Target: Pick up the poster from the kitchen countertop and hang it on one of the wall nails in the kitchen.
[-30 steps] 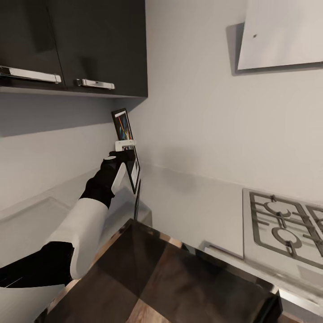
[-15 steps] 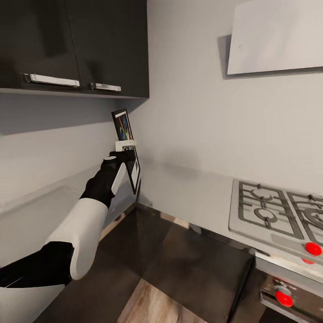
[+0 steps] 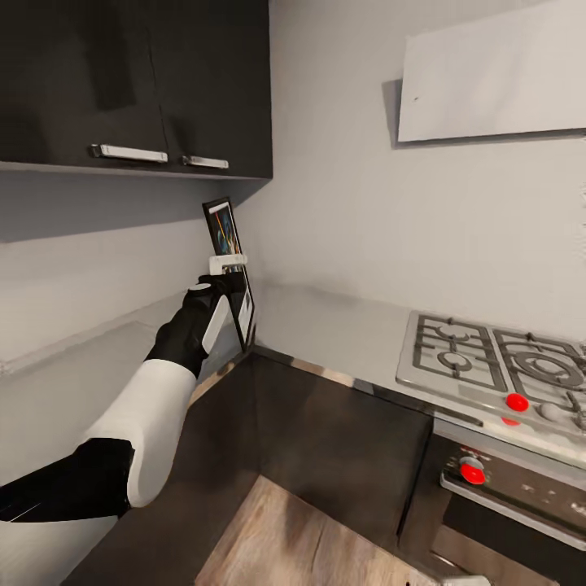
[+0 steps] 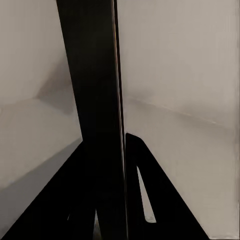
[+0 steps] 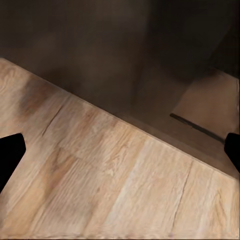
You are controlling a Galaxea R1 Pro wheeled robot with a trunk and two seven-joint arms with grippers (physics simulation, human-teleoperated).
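Note:
The poster (image 3: pixel 225 232) stands upright and nearly edge-on in the air before the room's corner, its black frame and colourful picture facing right. My left gripper (image 3: pixel 231 272) is shut on its near edge at mid-height. In the left wrist view the poster (image 4: pixel 97 100) is a dark upright band between the dark fingers (image 4: pixel 150 195). The grey kitchen countertop (image 3: pixel 342 342) runs along both walls below it. My right gripper (image 5: pixel 120 152) is open, its black fingertips far apart over the wood floor (image 5: pixel 115 175). I cannot make out a wall nail.
Dark upper cabinets (image 3: pixel 163 81) hang at the upper left. A white hood (image 3: pixel 488 81) with a tiny dark speck (image 3: pixel 417 99) sits above the gas hob (image 3: pixel 488 362). An oven front with red knobs (image 3: pixel 472 470) and dark base cabinets (image 3: pixel 325 439) border the plank floor (image 3: pixel 309 537).
The whole view has shifted: hob and hood slid left, and the oven front and more floor came into sight. My left arm holds the poster in the same pose.

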